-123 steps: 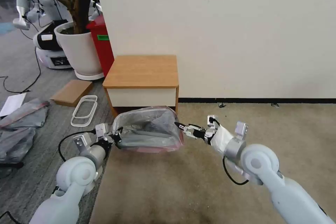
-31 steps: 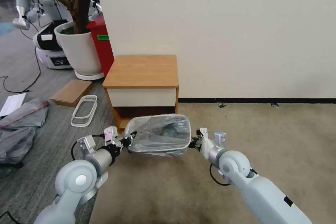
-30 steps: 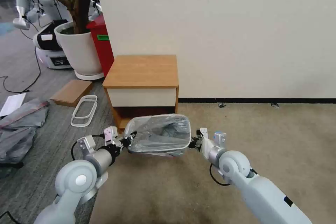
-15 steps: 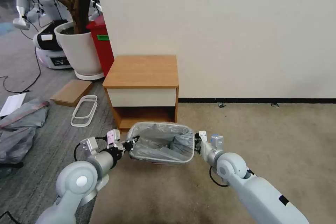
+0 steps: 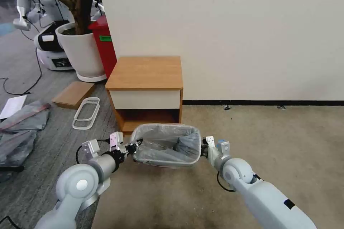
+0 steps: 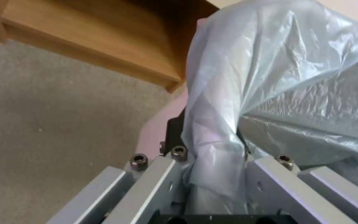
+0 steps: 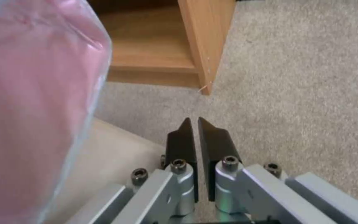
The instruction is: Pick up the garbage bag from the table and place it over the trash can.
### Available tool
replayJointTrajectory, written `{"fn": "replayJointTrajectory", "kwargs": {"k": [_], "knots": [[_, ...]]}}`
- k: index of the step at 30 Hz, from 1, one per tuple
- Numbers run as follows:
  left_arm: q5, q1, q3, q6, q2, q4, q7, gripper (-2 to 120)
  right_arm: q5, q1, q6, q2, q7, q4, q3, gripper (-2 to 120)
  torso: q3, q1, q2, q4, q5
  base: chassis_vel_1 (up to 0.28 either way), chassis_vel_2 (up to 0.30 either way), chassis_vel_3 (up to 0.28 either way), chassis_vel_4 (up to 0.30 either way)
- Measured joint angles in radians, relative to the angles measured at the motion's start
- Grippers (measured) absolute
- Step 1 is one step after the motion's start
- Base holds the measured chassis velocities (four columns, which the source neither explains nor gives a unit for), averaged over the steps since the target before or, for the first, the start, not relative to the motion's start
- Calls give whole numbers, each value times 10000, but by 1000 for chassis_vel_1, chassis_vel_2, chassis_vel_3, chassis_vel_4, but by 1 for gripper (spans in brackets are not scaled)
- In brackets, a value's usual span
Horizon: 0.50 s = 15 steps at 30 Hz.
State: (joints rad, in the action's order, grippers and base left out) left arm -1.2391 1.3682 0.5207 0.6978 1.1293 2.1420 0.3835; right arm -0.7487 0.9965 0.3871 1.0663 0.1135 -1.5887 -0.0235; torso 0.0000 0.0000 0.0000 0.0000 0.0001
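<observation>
The garbage bag (image 5: 165,144) is lying open inside the trash can (image 5: 157,160), which is standing on the carpet just in front of the table (image 5: 145,89). I am holding my left gripper (image 5: 133,147) at the can's left side, its fingers clamped on a fold of the bag (image 6: 212,155), the film bunching up between them. I am keeping my right gripper (image 5: 202,149) at the can's right side, fingers (image 7: 182,146) pressed together on nothing, the bag (image 7: 34,102) hanging just beside them.
</observation>
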Motion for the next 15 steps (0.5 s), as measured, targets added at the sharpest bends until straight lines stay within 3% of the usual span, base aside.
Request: {"fn": "replayJointTrajectory", "kwargs": {"k": [8, 15], "knots": [[23, -105, 200, -64, -146, -186, -44, 1, 254, -48, -111, -179, 134, -21, 10, 6, 0, 0, 0, 0, -1, 0, 0, 0, 0], [595, -117, 250, -154, -192, -539, -250, 1, 245, -12, -460, -319, 314, -402, 99, 28, 1, 0, 0, 1, -1, 0, 0, 0, 0]]}}
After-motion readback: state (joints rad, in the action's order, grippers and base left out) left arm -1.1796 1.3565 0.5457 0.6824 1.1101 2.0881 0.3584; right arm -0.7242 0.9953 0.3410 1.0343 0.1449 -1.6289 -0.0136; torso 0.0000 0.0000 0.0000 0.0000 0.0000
